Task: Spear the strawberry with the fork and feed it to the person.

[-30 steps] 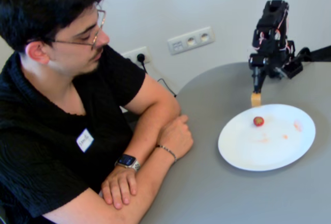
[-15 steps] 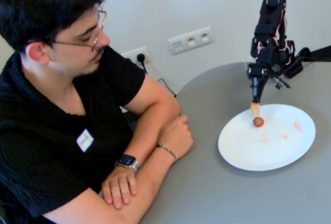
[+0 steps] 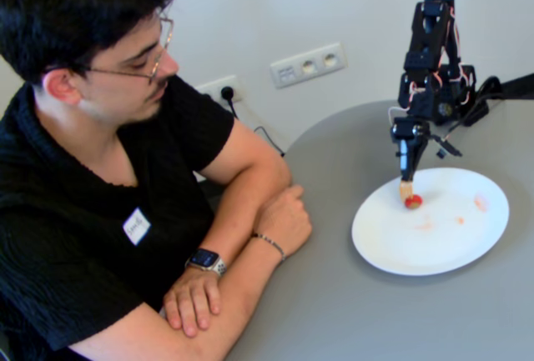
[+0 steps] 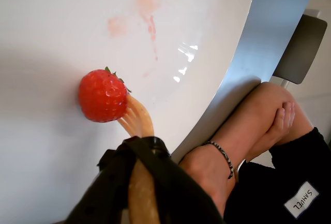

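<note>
While we look from the fixed view, we see the person (image 3: 100,152), a dark-haired man in glasses and a black shirt with a white name tag (image 3: 137,226), sitting at the left with arms folded on the edge of a round grey table (image 3: 350,311). He looks toward a white plate (image 3: 442,248) at the right. Over the plate's far left part our black arm (image 3: 430,69) reaches down, and the pale fork (image 3: 405,188) at its tip touches the strawberry (image 3: 413,202), which lies on the plate near that rim. Faint pink smears (image 3: 457,220) mark the plate further right. White wall sockets (image 3: 307,64) sit behind the table.

When we turn to the wrist view, the strawberry (image 4: 103,95) rests on the white plate (image 4: 51,22), its left side in shadow. The fork's tines (image 4: 136,120) press against its lower right side; we cannot tell whether they have gone in. The fork's stem runs down into dark wrapping (image 4: 150,177) at the bottom edge. We cannot tell how the gripper fingers are set. At the lower right we see the man's folded forearms with a beaded bracelet (image 4: 221,154).
</note>
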